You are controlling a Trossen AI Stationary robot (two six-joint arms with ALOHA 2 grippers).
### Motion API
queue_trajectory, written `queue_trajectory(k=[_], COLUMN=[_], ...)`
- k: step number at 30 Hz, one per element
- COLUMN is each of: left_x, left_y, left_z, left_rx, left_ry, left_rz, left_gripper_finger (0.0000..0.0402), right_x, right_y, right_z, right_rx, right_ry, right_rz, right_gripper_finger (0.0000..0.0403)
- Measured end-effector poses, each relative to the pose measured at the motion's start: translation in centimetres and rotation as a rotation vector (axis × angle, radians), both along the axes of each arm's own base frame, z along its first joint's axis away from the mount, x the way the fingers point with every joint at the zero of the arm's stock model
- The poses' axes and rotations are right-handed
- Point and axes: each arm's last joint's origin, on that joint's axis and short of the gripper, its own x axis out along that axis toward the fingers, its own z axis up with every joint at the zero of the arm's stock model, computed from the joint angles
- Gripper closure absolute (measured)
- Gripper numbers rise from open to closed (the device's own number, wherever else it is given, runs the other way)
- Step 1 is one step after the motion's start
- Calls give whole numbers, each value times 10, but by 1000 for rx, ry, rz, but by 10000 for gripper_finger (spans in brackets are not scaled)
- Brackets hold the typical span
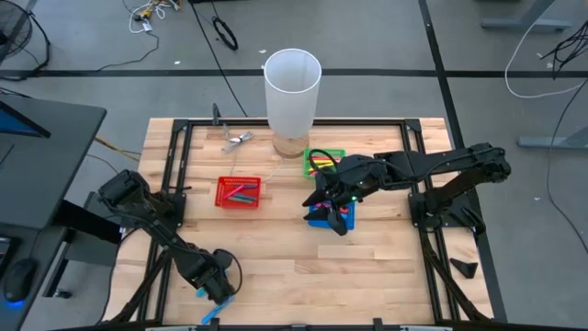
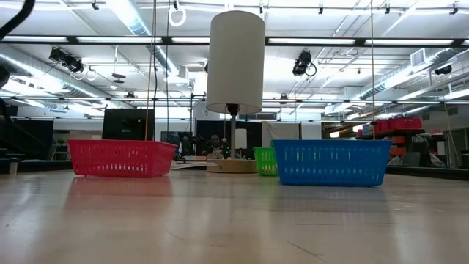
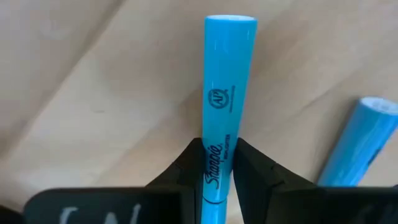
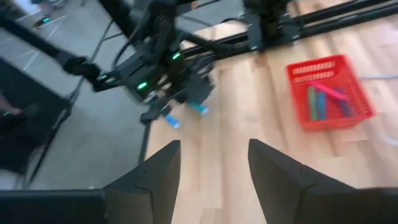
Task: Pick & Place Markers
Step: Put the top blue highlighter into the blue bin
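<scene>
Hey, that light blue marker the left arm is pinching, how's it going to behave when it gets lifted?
The light blue marker looks rigid, so it likely won't bend. Its glossy round barrel might slip or swivel between the left gripper's jaws, closed near one end. If dropped, it would probably roll on the wooden table.

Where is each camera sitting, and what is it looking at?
High: above, straight down on the table; both arms show.
Low: table height, facing the blue basket; no arm.
Left wrist: its fingers pinch a light blue marker.
Right wrist: open fingers, facing the left gripper.
Shared: red basket, high and low.
</scene>
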Motion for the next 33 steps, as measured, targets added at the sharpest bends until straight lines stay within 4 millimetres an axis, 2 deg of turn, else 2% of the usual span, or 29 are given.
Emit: queue_trajectory(k=[8,14,23,33], left_x=[11,34,75,105], left_y=[15,29,60,98], left_z=[11,24,69,132], left_rx=[6,22,114,269], left_ry=[-63,-147,-262,-358], left_rz=[-126,-232,-468,-691], left_gripper_finger=[336,336,336,336], right_x=[-1,-1,-1,-10], right_y=[1,1,1,1], right_z=[0,0,-1,-13], right_rx=[141,190,242,257], right_ry=[50,67,93,270], right_rz=[-36,-67,-102,-107], right_gripper_finger=[214,214,214,214])
